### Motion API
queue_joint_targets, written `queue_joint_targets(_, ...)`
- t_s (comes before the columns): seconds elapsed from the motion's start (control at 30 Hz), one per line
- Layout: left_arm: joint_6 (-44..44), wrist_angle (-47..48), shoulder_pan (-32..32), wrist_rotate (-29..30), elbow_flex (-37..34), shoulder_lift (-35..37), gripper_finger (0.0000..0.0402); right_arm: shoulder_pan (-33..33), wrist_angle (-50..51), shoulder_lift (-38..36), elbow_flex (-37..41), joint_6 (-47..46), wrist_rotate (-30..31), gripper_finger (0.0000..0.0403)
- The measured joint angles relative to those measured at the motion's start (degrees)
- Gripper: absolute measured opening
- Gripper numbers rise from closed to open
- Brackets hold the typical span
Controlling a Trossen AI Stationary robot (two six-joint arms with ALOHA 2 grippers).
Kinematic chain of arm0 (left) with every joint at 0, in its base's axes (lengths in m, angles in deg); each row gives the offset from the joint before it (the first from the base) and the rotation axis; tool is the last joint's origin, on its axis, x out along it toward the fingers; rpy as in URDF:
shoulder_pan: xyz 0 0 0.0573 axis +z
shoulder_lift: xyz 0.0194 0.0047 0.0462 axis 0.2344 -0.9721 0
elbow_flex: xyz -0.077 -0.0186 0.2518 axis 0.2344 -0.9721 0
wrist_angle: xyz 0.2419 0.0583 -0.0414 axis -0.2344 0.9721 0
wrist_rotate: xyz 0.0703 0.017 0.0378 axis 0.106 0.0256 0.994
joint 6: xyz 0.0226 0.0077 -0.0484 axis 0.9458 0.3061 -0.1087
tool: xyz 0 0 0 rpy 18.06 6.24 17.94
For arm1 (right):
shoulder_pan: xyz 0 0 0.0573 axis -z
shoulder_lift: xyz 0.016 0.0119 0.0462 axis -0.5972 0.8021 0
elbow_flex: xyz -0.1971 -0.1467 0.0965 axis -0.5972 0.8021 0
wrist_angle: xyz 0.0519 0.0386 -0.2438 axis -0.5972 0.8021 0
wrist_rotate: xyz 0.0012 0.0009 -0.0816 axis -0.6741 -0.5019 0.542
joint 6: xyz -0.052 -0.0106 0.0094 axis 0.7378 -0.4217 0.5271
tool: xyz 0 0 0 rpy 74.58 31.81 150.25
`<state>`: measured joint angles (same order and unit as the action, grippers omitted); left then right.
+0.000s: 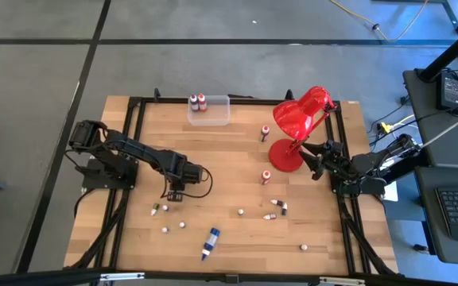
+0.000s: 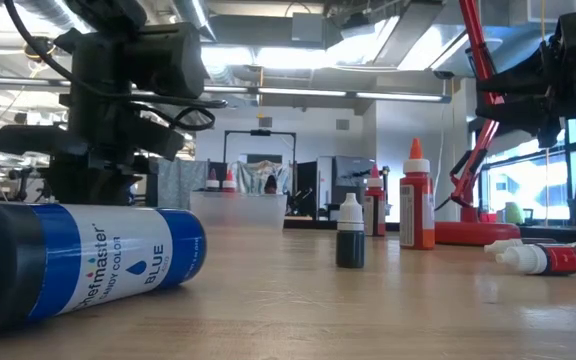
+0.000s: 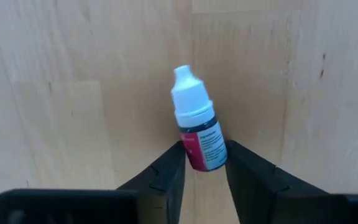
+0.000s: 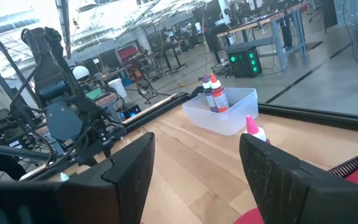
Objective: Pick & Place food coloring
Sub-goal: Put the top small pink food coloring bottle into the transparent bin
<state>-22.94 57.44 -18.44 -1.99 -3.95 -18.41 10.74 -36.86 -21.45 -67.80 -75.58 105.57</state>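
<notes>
Left gripper (image 3: 204, 177) at a food coloring bottle (image 3: 197, 127) on the tabletop (image 1: 237, 171).
I see its fingers either side of the lying bottle's base, narrow, contact unclear; other bottles lie scattered (two stand in the clear box (image 1: 209, 110)). Right gripper (image 4: 194, 165) waits wide beside the red lamp (image 1: 296, 127).

I see even, bright overhead light on my wooden table (image 1: 237, 171), soft short shadows, glaring ceiling strip lights (image 2: 298, 92) low view, near blue bottle (image 2: 78, 262) slightly blurred, right-wrist background washed out.
</notes>
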Motion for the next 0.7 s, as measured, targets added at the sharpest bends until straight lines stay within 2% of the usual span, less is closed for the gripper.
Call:
queue_joint_targets(0.13,-0.03,0.0,0.02,-0.19,0.0,0.0,0.0083,0.0,0.0,0.0,0.02,0.0,0.0,0.0237)
queue_joint_targets(0.33,-3.03,0.48,0.05,-0.32,0.31,0.0,0.0079,0.0,0.02,0.0,0.02,0.02,0.0,0.0237)
queue_joint_targets(0.47,-4.55,3.0,0.39,1.6,3.82,0.74,0.0077,0.0,0.0,0.0,0.02,0.02,0.0,0.0237)
queue_joint_targets(0.57,-4.87,5.26,1.32,4.33,7.55,1.68,0.0075,0.0,0.02,0.0,0.0,0.02,0.0,0.0237)
queue_joint_targets(0.7,-4.6,7.13,4.69,11.66,13.38,2.39,0.0077,0.0,0.0,0.0,0.02,0.02,0.0,0.0237)
